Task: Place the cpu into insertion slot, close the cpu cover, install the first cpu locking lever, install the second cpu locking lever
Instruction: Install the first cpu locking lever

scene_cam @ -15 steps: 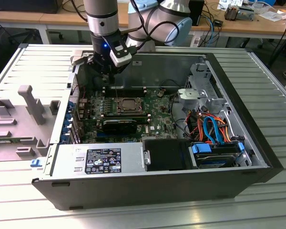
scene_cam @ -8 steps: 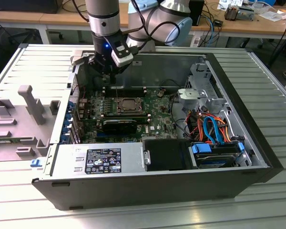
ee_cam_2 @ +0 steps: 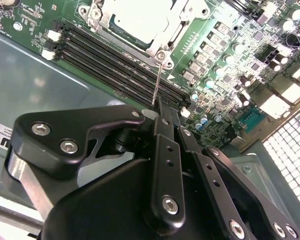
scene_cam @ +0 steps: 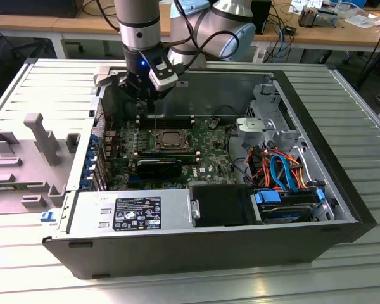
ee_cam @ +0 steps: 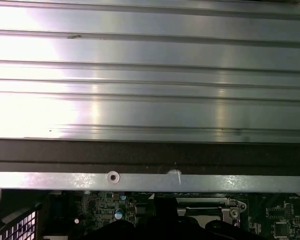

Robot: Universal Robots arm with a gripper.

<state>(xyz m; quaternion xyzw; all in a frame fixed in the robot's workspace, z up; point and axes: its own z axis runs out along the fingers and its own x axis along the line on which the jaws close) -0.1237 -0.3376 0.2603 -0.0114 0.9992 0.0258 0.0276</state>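
The cpu (ee_cam_2: 135, 20) sits in the insertion slot (scene_cam: 171, 140) mid-motherboard, cover down. The gripper (ee_cam_2: 162, 107), jaws closed, is just beside the thin locking lever (ee_cam_2: 157, 82) at its free end; it looks springy, slippery and easily bent.

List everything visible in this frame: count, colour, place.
computer case: one, dark grey, lying open on the ribbed metal table
motherboard: one, green, inside the case
cpu cover: one, silver, down over the insertion slot
memory slots: a row, black, beside the slot
locking lever: one, thin silver rod, standing up at the gripper tip
power supply: one, silver, near wall
grey fixture: one, exterior view's left
gripper: one, black, above the memory slots
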